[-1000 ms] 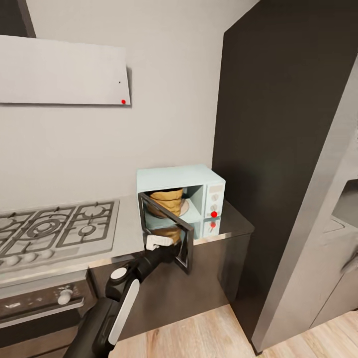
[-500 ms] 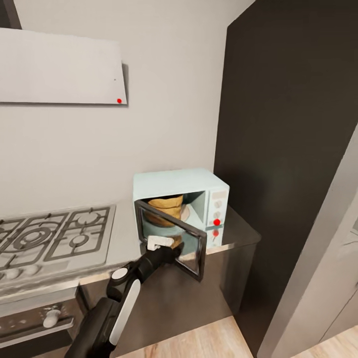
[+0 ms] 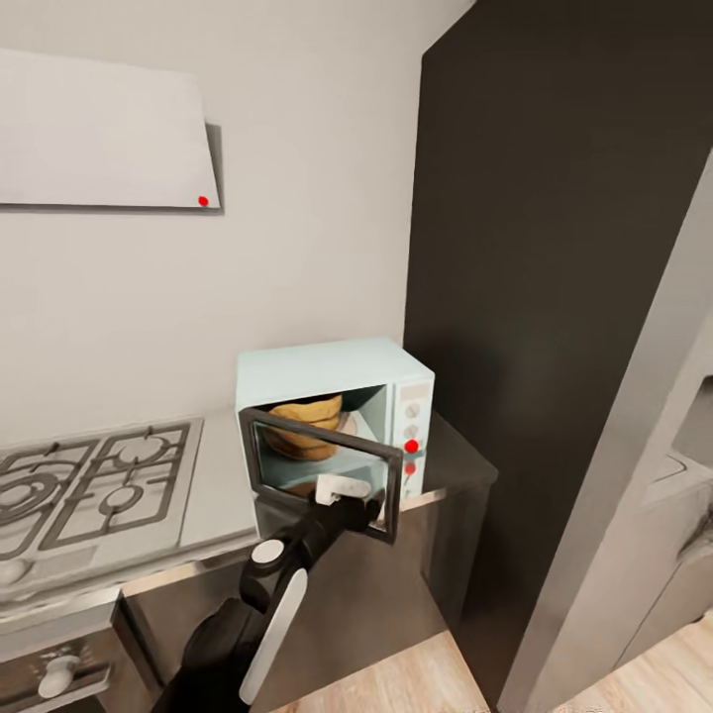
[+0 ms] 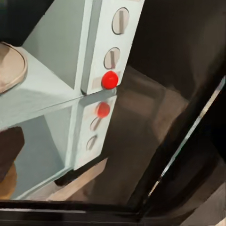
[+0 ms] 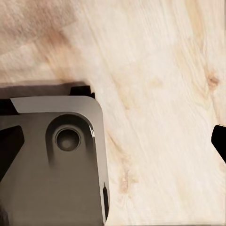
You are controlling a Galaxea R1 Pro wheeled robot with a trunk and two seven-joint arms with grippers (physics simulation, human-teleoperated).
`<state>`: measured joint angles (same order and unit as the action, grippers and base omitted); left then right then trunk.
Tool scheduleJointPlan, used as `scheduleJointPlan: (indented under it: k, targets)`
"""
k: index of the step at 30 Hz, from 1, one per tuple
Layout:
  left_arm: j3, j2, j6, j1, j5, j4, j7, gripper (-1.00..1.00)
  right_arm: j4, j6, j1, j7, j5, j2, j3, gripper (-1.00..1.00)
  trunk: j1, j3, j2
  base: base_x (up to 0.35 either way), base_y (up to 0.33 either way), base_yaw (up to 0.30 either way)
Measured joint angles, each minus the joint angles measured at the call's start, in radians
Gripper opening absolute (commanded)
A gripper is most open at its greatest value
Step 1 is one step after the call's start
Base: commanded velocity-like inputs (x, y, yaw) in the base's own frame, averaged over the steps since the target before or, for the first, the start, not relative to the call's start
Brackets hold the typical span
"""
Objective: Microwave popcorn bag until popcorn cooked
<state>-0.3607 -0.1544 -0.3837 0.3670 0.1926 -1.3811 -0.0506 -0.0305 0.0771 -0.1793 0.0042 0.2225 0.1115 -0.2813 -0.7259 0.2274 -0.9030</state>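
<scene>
The pale mint-blue microwave [image 3: 327,368] stands on the steel countertop [image 3: 216,495] against the wall. Its dark glass door [image 3: 322,465] is partly swung across the opening. Behind and above the door, the tan-yellow popcorn bag [image 3: 307,424] stands upright inside the microwave. My left gripper [image 3: 349,500] presses against the door's outer face near its lower edge; its fingers are too dark to read. The left wrist view looks through the glass at the control panel with its knobs and red dot [image 4: 109,79]. My right gripper [image 5: 113,146] hangs over the wood floor, black fingertips [image 5: 219,141] far apart.
A gas hob [image 3: 99,475] lies left of the microwave, under a white slanted hood [image 3: 99,139]. A tall dark cabinet [image 3: 555,297] rises just right of the microwave. The oven front with a white knob [image 3: 59,675] sits below the hob. My base [image 5: 56,169] is below the right gripper.
The microwave door has swung from wide open to mostly across the opening, with my left gripper following it forward. The head view has also shifted, sliding the scene leftward.
</scene>
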Motion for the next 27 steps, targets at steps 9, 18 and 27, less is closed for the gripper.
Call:
scheduleJointPlan:
  k: [9,18,27]
  targets:
    - [0.037,-0.006,-0.002,0.000,-0.012,0.000,0.090,1.00,0.000,0.000,0.000,0.000,0.000,0.000,0.000,1.00,0.000,-0.003,0.000,0.033,0.000,-0.184]
    - [0.000,-0.007,-0.001,0.000,0.003,0.000,0.087,1.00,0.000,0.000,0.000,0.000,0.000,0.000,0.000,1.00,0.000,-0.003,0.000,0.254,0.000,-0.002]
    - [0.001,-0.007,-0.001,0.000,0.001,0.000,0.088,1.00,0.000,-0.003,0.000,0.000,0.000,0.000,0.000,1.00,0.000,-0.003,0.000,0.209,0.000,0.000]
